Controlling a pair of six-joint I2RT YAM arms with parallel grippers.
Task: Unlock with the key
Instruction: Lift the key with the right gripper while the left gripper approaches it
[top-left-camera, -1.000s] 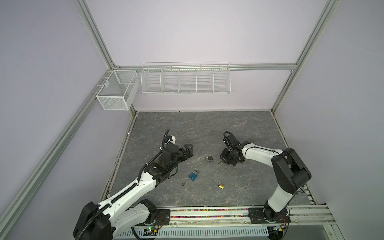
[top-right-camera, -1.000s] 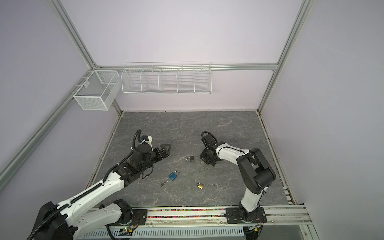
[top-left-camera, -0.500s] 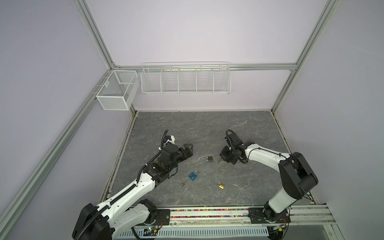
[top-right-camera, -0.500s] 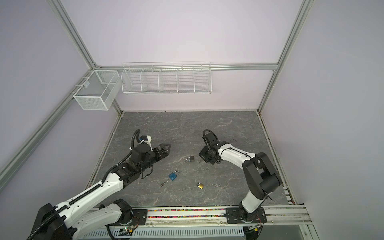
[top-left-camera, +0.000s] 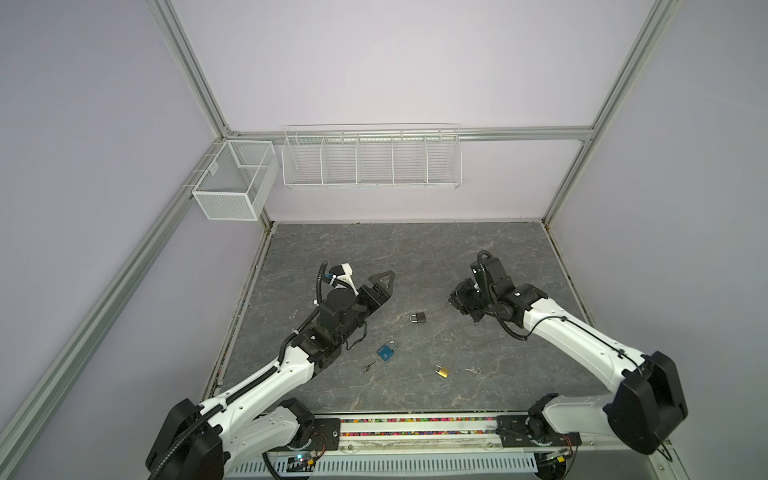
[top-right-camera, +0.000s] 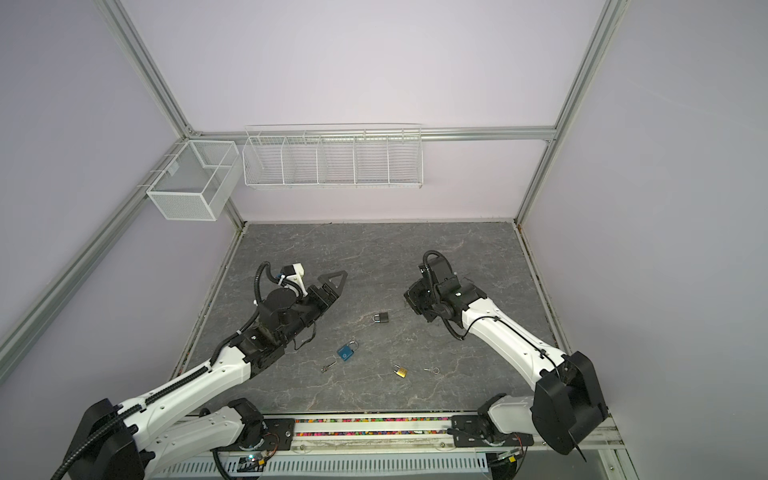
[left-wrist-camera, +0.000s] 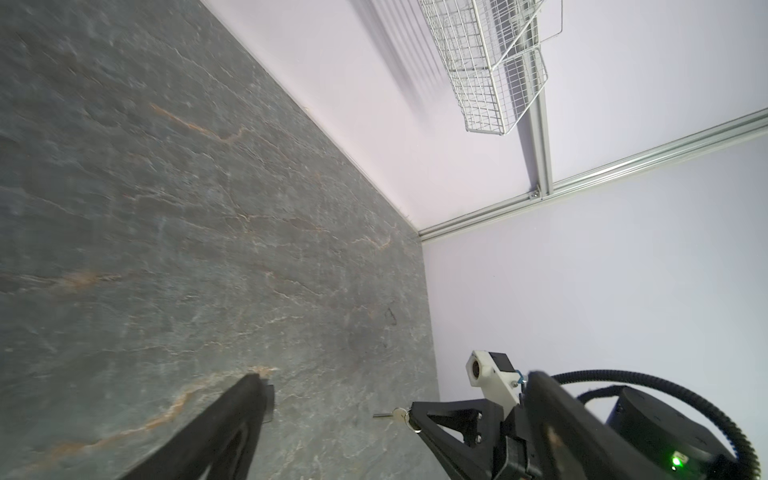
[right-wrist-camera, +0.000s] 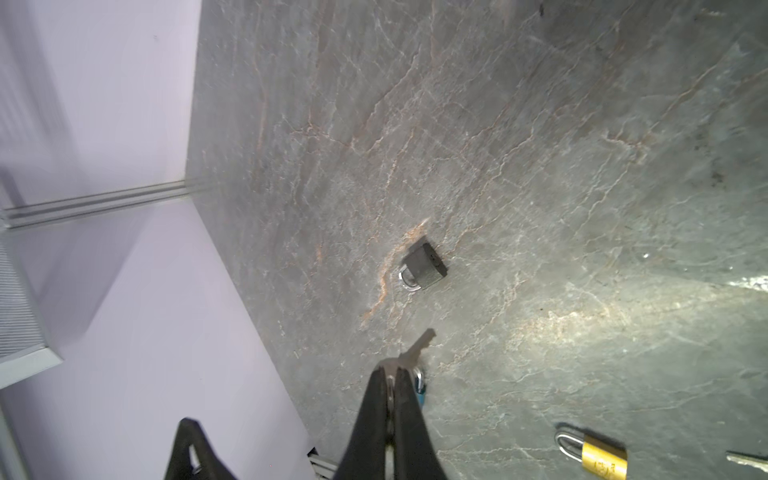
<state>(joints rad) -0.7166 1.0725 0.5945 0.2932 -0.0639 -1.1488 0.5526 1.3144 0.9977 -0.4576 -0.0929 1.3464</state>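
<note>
Grey veined stone covers the bench (top-left-camera: 415, 249), and the dark padlock (top-left-camera: 417, 318) lies loose and flat just below mid-frame in both top views. Right of it, the right end effector (right-wrist-camera: 392, 370) is pinched together on a key (right-wrist-camera: 420, 344), its blade aimed roughly at the lock but apart from it. The left end effector (left-wrist-camera: 336, 401), fingers spread wide, should probably clamp the lock body first. Otherwise the key would likely just push it away.
</note>
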